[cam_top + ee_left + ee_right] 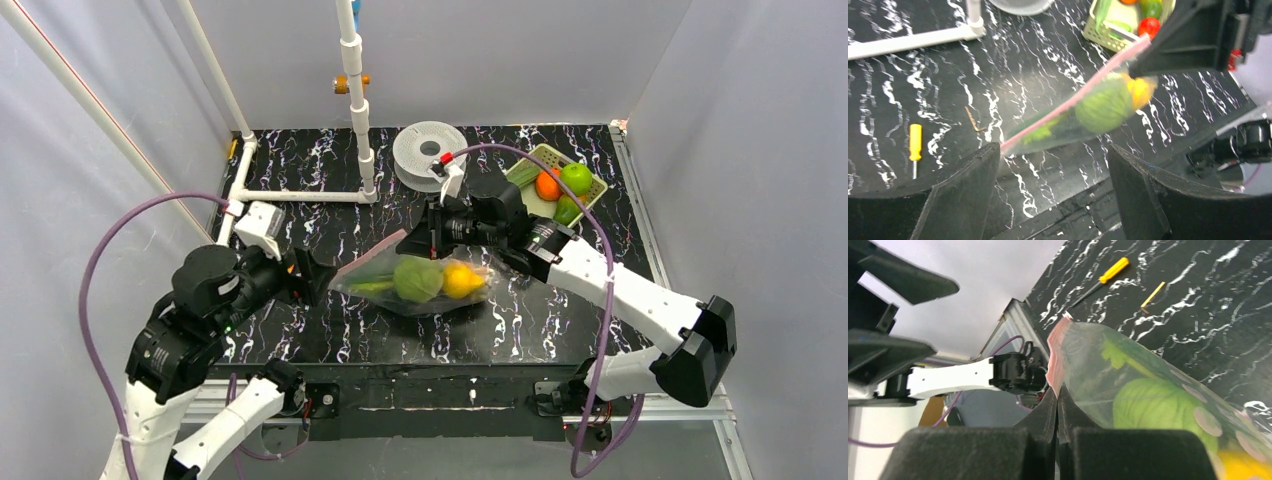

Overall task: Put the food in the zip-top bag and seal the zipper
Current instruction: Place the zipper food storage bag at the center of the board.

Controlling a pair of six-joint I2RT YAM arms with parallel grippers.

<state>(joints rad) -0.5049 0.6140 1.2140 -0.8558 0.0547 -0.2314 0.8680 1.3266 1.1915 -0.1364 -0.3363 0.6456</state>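
The zip-top bag [420, 285] hangs over mid-table, lifted at its mouth. Inside it I see a pale green round head [417, 279], a yellow piece [462, 280] and a small green piece [372, 286]. My right gripper [415, 243] is shut on the pink zipper [365, 262]; the right wrist view shows the strip [1057, 362] pinched between the closed fingers [1057, 392]. My left gripper [322, 275] is open and empty at the bag's left end. In the left wrist view the strip [1068, 102] ends just beyond the left finger [963, 190]. No eggplant is visible.
A yellow-green basket [545, 150] with an orange ball [547, 186] and green apple [576, 178] stands at back right. A white spool [430, 150] and a white pipe frame [300, 196] are at the back. A yellow screwdriver [915, 145] lies left.
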